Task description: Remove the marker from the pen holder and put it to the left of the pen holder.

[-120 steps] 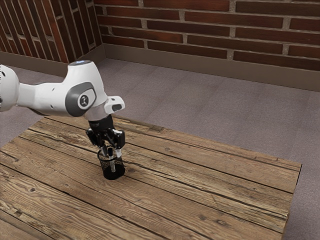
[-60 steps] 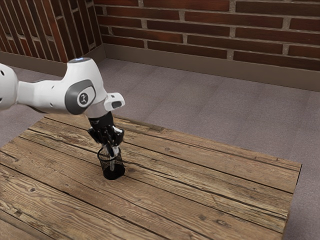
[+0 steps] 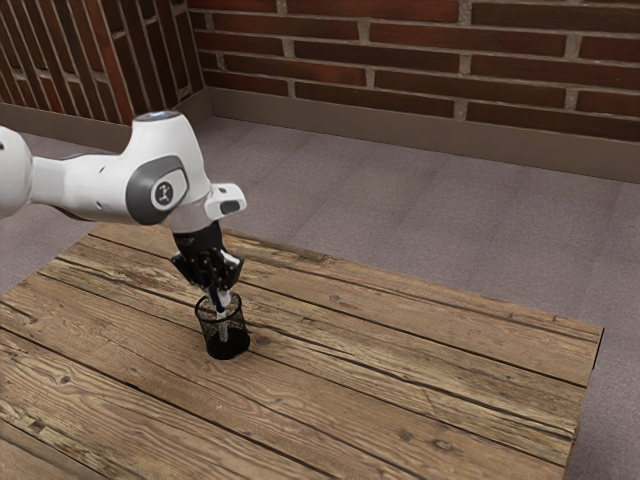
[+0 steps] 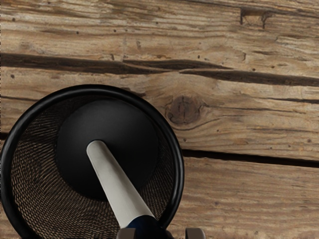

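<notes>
One marker (image 4: 117, 189), clenched by the hand (image 3: 221, 295)
Its slant could snag the holder (image 4: 178, 162), wrist view's lower left.

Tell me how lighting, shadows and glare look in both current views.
Exterior view: soft, even light, no hard shadow beside the pen holder, gentle grey shading under the white arm. Wrist view: faint sheen on the holder's black rim, smooth shading along the marker's pale barrel, no glare hiding it.

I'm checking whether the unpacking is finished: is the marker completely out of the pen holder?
No, the marker's pale body reaches down inside the black mesh pen holder.
</notes>
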You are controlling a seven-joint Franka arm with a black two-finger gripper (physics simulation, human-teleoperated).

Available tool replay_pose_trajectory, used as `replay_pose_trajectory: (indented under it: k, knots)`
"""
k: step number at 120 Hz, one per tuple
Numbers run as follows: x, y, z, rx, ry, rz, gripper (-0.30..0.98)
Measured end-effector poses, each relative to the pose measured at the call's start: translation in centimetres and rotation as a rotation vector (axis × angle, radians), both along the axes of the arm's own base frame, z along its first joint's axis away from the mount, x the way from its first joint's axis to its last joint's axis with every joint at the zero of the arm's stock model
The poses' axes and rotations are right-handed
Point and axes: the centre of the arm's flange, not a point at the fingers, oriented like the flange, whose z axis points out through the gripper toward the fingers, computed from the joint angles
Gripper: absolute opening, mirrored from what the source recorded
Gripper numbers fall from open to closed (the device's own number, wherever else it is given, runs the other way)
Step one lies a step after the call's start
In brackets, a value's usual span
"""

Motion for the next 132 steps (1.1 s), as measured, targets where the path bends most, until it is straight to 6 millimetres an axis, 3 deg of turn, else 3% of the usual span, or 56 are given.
replay_pose_trajectory:
  k: [34,51,76,119,132]
  knots:
    - [0.1,0.1,-0.7,0.017,0.013,-0.004,-0.03]
    - [0.0,0.2,0.0,0.028,0.004,0.002,-0.08]
    - [-0.3,0.1,3.0,0.050,-0.041,0.010,-0.10]
    - [-2.3,-0.5,11.1,0.098,-0.168,0.026,-0.10]
    - [-2.5,0.9,12.3,0.102,-0.192,0.056,-0.10]
